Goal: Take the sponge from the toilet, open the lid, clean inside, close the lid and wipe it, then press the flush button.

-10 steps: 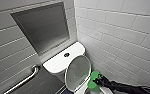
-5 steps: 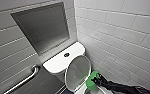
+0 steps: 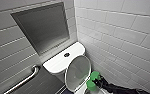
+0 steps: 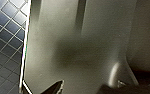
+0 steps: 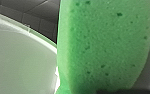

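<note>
1 toilet [image 3: 56, 64], 1 lid [image 3: 78, 71], 1 sponge [image 3: 93, 81], 1 flush btn [image 3: 66, 54], 1 grab bar [image 3: 23, 81].

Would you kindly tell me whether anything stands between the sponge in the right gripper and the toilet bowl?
Nothing visible does. The lid stands raised against the tank, off the bowl, and the sponge in the right gripper sits close beside the toilet, with no object between them.

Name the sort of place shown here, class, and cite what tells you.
Probably a bathroom or toilet stall: a white toilet with its lid raised, tiled walls, and a metal grab bar on the wall.
</note>
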`<state>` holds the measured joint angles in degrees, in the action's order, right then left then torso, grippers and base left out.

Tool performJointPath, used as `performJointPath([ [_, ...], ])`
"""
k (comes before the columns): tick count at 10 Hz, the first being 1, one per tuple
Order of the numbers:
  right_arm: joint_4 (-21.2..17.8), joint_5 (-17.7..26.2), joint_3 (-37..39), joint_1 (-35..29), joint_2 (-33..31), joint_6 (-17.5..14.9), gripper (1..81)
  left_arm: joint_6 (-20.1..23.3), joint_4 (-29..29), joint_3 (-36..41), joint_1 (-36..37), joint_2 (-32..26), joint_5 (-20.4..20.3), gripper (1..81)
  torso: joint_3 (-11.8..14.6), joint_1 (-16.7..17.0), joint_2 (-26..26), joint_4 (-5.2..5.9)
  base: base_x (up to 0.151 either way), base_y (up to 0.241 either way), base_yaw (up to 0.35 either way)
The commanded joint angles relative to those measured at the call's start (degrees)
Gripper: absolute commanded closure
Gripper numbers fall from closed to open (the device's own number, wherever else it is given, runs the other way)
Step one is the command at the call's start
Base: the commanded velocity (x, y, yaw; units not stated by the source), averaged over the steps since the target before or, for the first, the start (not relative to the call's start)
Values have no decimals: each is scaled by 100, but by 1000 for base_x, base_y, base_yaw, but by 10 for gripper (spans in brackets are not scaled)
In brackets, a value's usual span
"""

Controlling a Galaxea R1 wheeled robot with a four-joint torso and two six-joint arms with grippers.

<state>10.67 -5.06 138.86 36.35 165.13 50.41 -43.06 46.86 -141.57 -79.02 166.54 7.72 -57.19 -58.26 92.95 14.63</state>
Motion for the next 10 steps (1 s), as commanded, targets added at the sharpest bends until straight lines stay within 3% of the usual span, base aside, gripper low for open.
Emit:
performJointPath([
  [1, -21, 92, -965, -334, -899, 39, 811, 43, 25, 6, 13, -59, 336, 10, 0, 0, 0, 0, 0, 0, 0],
  [3, -21, 75, -1634, -238, -1356, 30, 811, 43, 25, -2, 13, -32, 336, 10, -2, 0, 0, 0, 0, 0, 0],
  [10, -65, -539, -1758, 588, -1744, 39, 811, 52, 34, 6, 13, 21, 336, 10, 0, 0, 0, 2, 0, 0, 0],
])
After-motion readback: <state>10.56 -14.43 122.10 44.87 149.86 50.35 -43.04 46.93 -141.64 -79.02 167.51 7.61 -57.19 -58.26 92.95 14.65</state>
